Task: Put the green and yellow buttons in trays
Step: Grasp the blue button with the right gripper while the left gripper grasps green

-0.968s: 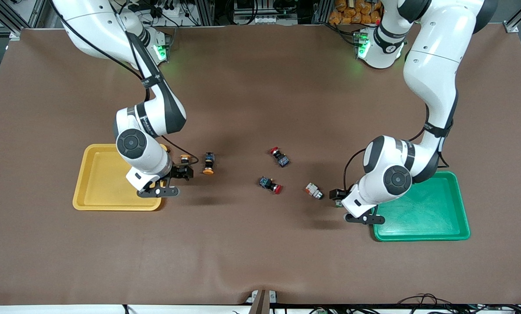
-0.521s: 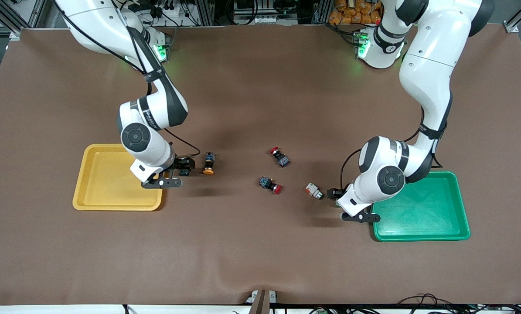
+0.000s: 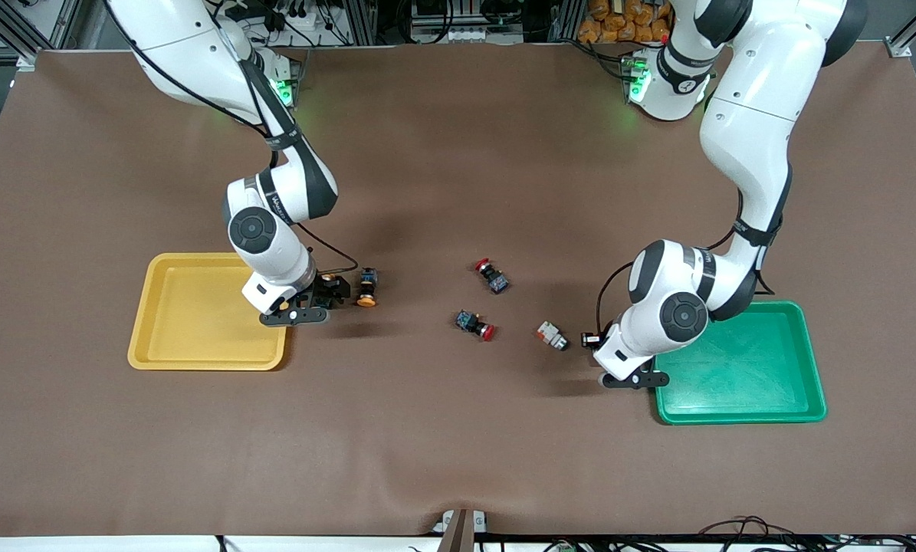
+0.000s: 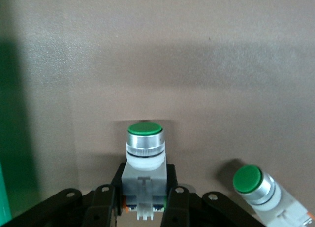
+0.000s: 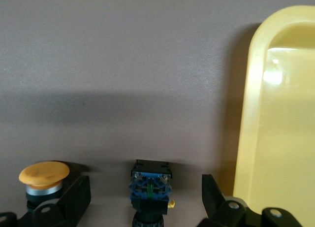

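My left gripper (image 4: 143,207) is shut on the white body of a green-capped button (image 4: 144,138), low beside the green tray (image 3: 741,414). In the front view that gripper (image 3: 589,340) hides the held button. A second white button with a green cap (image 4: 256,185) lies close by on the mat (image 3: 552,336). My right gripper (image 5: 145,197) stands open around a black-blue button (image 5: 150,185) beside the yellow tray (image 5: 275,138). Just outside one of its fingers (image 5: 74,197) lies a yellow-capped button (image 5: 43,174), also seen from the front (image 3: 366,287).
Two black-blue buttons with red caps (image 3: 492,276) (image 3: 474,324) lie on the brown mat between the two grippers. The yellow tray (image 3: 205,360) lies at the right arm's end of the table, and the green tray lies at the left arm's end.
The left gripper has shut on the green-capped button. The right gripper has moved off the yellow tray's edge and now straddles a black-blue button, still open.
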`<move>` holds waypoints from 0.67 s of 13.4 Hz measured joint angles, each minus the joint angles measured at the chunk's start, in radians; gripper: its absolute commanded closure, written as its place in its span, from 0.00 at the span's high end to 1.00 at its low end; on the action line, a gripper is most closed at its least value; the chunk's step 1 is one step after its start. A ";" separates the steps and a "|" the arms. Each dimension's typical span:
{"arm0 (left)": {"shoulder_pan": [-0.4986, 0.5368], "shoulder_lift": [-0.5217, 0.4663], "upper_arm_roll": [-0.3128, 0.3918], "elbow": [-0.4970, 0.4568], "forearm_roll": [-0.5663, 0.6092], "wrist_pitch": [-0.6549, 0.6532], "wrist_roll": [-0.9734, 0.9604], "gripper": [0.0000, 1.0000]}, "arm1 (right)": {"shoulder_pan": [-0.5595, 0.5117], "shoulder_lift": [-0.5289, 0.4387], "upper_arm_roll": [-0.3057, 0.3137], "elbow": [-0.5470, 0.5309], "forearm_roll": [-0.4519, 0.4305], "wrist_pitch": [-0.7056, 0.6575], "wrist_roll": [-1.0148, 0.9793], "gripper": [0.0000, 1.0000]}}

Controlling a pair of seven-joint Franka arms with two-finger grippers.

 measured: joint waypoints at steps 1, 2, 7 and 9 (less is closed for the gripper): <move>0.000 0.000 0.000 0.005 0.000 0.003 -0.008 0.00 | 0.002 0.003 0.001 -0.006 0.000 0.011 0.000 1.00; 0.001 -0.001 0.000 0.014 0.000 0.005 -0.013 0.00 | 0.003 0.005 0.001 -0.010 0.000 0.015 0.000 1.00; 0.015 -0.026 0.042 0.084 0.002 -0.006 -0.014 0.00 | 0.020 0.021 0.002 -0.045 0.000 0.098 0.000 1.00; 0.026 -0.037 0.069 0.085 0.003 -0.037 -0.007 0.00 | 0.029 0.037 0.002 -0.053 0.000 0.129 0.000 1.00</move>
